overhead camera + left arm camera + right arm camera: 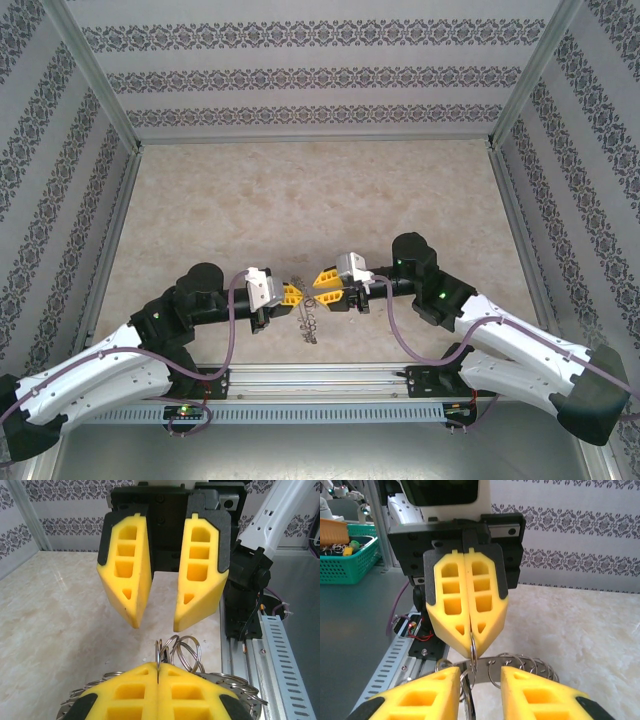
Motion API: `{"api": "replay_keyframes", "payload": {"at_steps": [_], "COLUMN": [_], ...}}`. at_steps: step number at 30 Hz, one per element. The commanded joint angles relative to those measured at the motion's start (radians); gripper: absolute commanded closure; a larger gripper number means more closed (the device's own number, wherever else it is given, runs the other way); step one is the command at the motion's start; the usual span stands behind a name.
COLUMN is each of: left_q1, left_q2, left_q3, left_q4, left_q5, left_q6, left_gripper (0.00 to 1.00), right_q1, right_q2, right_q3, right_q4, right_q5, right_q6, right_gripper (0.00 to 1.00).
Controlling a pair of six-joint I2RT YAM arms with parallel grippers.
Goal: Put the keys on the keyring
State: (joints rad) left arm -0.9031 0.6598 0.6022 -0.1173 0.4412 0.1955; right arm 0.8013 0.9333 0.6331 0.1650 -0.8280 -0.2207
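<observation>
Pale marbled table (300, 190) with patterned wallpaper (300, 60) on three sides. The keyring (308, 320) hangs near the table's front edge, midway between the two arms. The left gripper (471, 652) is just above it, fingers pressed tight together and pinching one of the wire loops on its rim. The right gripper (156, 625) faces it from the ring's other side, close by, fingers spread and grasping nothing. Whether the ring's lower edge touches the table cannot be told.
</observation>
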Motion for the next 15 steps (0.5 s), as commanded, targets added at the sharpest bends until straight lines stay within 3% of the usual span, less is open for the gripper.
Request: {"api": "replay_keyframes", "payload": {"at_steps": [1, 15], "left_q1": [0.000, 0.000], "left_q2": [-0.003, 0.001], "left_q3": [0.012, 0.009], "left_q4": [0.072, 0.079], "left_q5": [0.021, 0.028], "left_q6": [0.013, 0.014], "left_gripper": [1.00, 1.00], "right_q1": [0.013, 0.025], "right_q2": [0.014, 0.058], "right_q3": [0.028, 0.050], "right_q4": [0.037, 0.027], "right_q5": [-0.052, -0.071], "right_q6": [0.015, 0.015], "right_gripper": [0.72, 0.70]}}
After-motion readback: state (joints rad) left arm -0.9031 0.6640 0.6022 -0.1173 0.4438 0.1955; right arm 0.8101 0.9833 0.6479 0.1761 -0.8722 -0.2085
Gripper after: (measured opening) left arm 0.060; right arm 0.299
